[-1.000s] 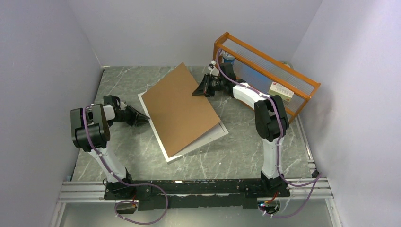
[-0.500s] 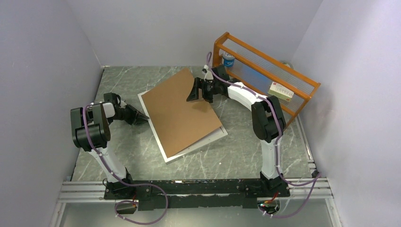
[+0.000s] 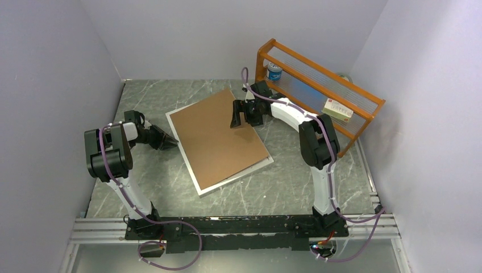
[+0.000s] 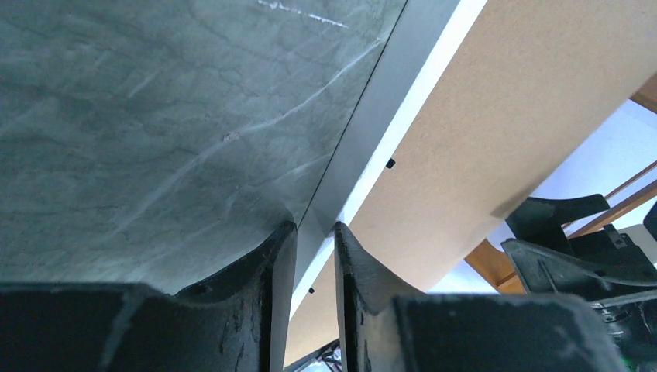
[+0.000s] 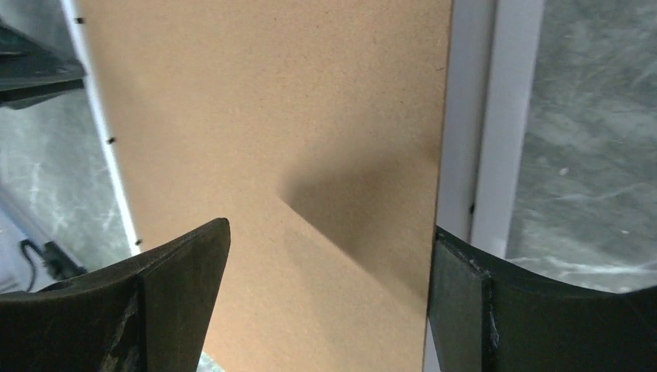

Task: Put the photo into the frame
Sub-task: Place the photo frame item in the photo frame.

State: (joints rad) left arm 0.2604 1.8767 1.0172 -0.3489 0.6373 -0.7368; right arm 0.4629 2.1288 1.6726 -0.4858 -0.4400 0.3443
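Note:
The white frame [image 3: 236,177] lies flat on the marble table, and a brown backing board [image 3: 219,136] lies on it, covering its centre. The photo is hidden. My left gripper [image 3: 170,142] sits low at the frame's left edge, its narrow jaws closed on the white border [image 4: 418,101]. In the left wrist view the board [image 4: 496,116] rests just beyond that gripper [image 4: 314,232]. My right gripper [image 3: 239,119] hovers open over the board's far right edge. In its own view the right gripper [image 5: 329,263] spans board [image 5: 271,116] and frame border [image 5: 496,116], holding nothing.
An orange wooden rack [image 3: 341,85] stands at the back right with a blue can [image 3: 274,71] and a small box [image 3: 338,109] in it. Grey walls close in on the left, back and right.
The board, held tilted up by my right gripper, has come down flat onto the frame. The right gripper opened, let it go and moved lower. The left arm stayed put.

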